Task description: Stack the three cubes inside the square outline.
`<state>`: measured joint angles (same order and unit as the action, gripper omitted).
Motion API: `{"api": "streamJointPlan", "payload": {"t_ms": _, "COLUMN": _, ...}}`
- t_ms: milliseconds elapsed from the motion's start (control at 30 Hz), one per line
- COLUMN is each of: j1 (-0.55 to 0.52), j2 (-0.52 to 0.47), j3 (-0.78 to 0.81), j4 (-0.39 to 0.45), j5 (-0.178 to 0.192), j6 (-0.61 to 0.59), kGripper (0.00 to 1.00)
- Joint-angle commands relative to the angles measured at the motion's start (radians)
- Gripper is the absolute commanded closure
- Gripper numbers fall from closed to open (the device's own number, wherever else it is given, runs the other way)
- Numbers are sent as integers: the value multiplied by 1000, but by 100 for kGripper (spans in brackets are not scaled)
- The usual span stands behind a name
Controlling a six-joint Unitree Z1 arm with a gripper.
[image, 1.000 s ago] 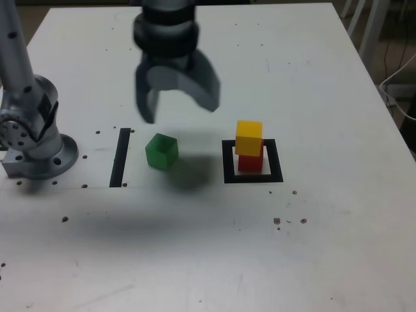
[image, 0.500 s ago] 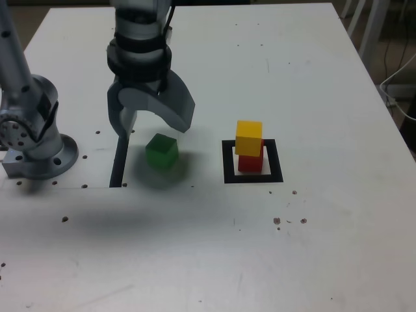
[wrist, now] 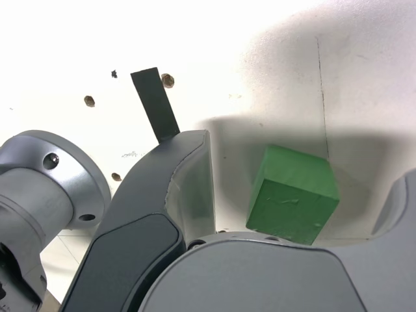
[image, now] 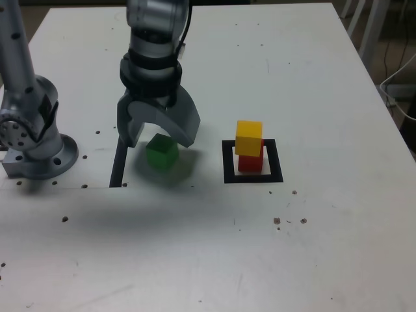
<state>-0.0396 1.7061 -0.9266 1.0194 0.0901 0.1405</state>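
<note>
Leftmost in the exterior view, the metal arm base (image: 40,146) stands at the left edge of the frame, with the arm's pale link rising to the upper left corner. Next comes the black strip (image: 119,158), left of centre, its upper part running up behind the gripper (image: 159,144). The gripper hangs at upper left of centre, its jaws spread wide above the green cube (image: 162,152), pinching nothing. That cube sits on the white table (image: 312,247), matte and plain, turned at an angle; one jaw hides a little of its top corner in this view. Right of the frame's centre lies the square outline (image: 275,162), thick and black around white. Inside it stands the red cube (image: 251,162), with the yellow cube (image: 249,138) on top. Small dark holes dot the table at lower left.
</note>
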Motion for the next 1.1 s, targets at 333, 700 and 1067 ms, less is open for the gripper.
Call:
{"api": "streamJointPlan", "payload": {"t_ms": 333, "j1": -21, "j2": 45, "j3": 13, "j4": -35, "j5": -35, "j6": 10, "kGripper": 33}}
{"api": "streamJointPlan", "payload": {"t_ms": 700, "j1": -50, "j2": 47, "j3": 15, "j4": -78, "j5": -38, "j6": 2, "kGripper": 79}}
{"api": "streamJointPlan", "payload": {"t_ms": 1067, "j1": -50, "j2": 46, "j3": 8, "j4": -74, "j5": -38, "j6": 2, "kGripper": 79}}
